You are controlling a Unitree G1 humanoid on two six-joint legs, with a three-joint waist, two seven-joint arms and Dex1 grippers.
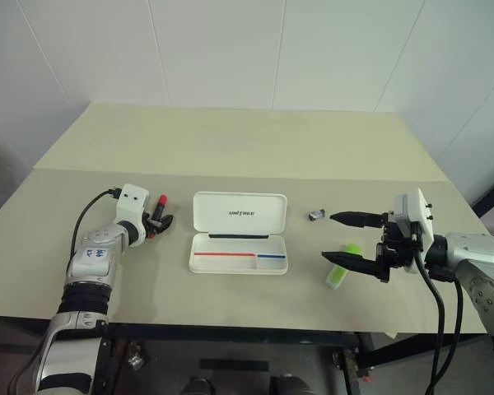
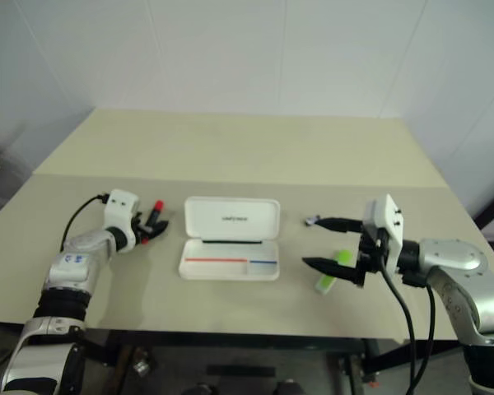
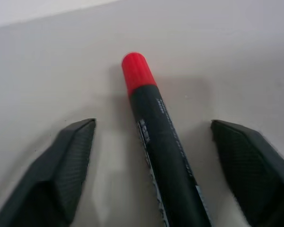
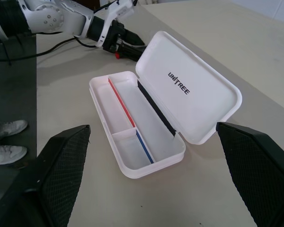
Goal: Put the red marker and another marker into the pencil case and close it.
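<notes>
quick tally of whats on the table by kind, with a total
markers: 2, the red marker between the left claw's fingers and the green highlighter by the right claw
pencil cases: 1, the white case, lid open
small dark objects: 1, a tiny item right of the case, too small to identify
total: 4

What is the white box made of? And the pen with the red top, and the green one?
The pencil case looks like smooth hard plastic: it holds a stiff molded shape with rounded corners and a faint sheen. The red marker seems plastic too, with a matte dark barrel, printed lettering and a glossier red cap. The green highlighter is probably plastic, but it is too small to be sure.
</notes>
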